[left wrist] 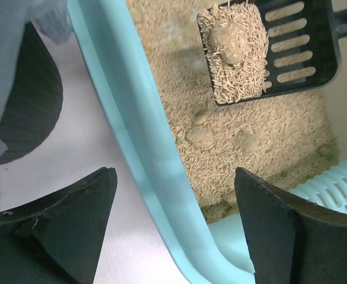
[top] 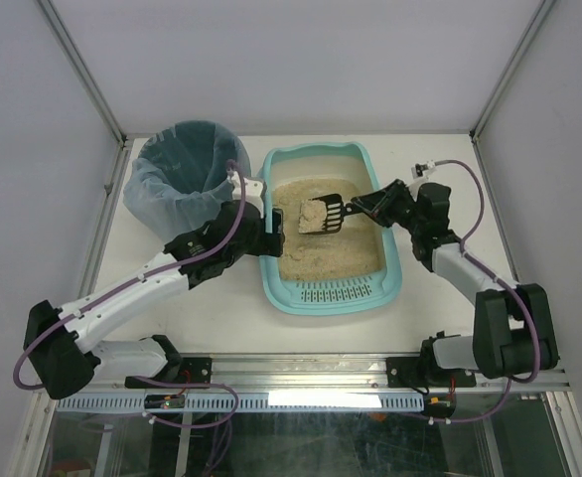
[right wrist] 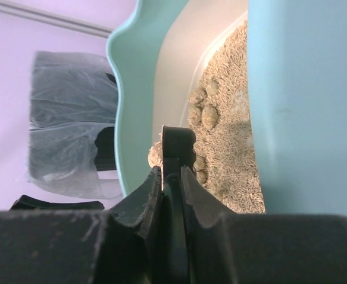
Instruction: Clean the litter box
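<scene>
Clamping the scoop (left wrist: 324,41) (handle hidden), right pincer (right wrist: 172,171) seems closed; left pincer (left wrist: 174,175) gapes.

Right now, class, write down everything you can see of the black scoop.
The scoop is black plastic, with a slotted blade and a thin handle. The right gripper is shut on the handle, holding the blade roughly level over the litter inside the litter box. On it lie beige pellets and a rounded clump.

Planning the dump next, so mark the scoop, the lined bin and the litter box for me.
scoop (left wrist: 324,44): left wrist view, bare black edge beside its slots.
lined bin (top: 162,202): top view, bag over its near wall.
litter box (top: 336,291): top view, slotted grate at its near end.
</scene>
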